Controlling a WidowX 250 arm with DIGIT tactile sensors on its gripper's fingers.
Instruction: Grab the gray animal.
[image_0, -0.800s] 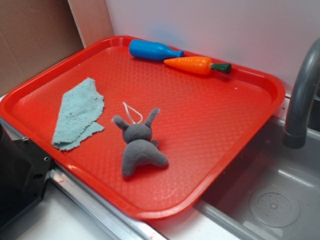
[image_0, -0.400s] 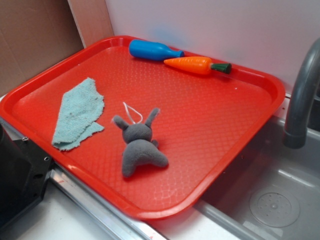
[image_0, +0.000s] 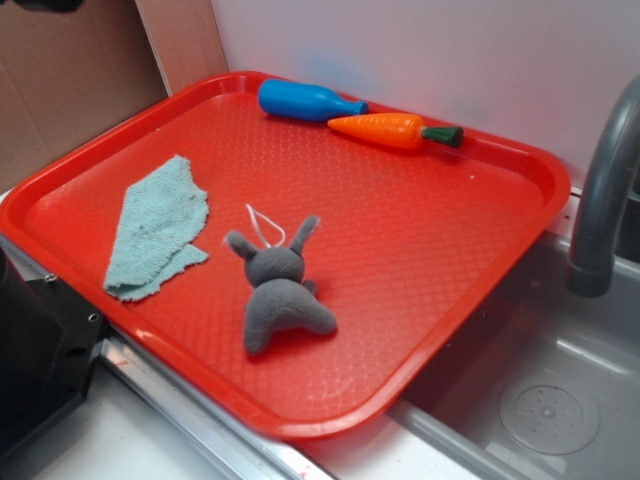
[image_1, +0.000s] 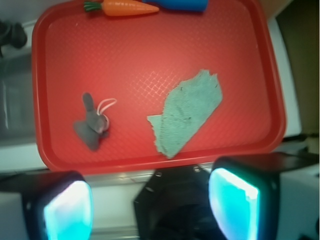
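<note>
The gray animal (image_0: 278, 290) is a small dark-gray plush rabbit with a white string loop. It lies on the red tray (image_0: 540, 170), near the front edge. In the wrist view the rabbit (image_1: 92, 125) lies at the tray's (image_1: 40, 60) lower left. My gripper (image_1: 150, 210) is high above the tray's front side. Its two cyan pads (image_1: 67, 210) stand wide apart with nothing between them. In the exterior view only a dark sliver shows at the top left edge.
A light-blue cloth (image_0: 160, 225) lies left of the rabbit. An orange carrot (image_0: 390, 130) and a blue bottle (image_0: 300, 100) lie at the tray's far edge. A gray faucet (image_0: 605, 190) and sink basin (image_0: 550, 410) are at right. The black base (image_0: 40, 350) sits front left.
A dark sliver has come into the top left edge of the exterior view. The rabbit, cloth, carrot and bottle have not moved.
</note>
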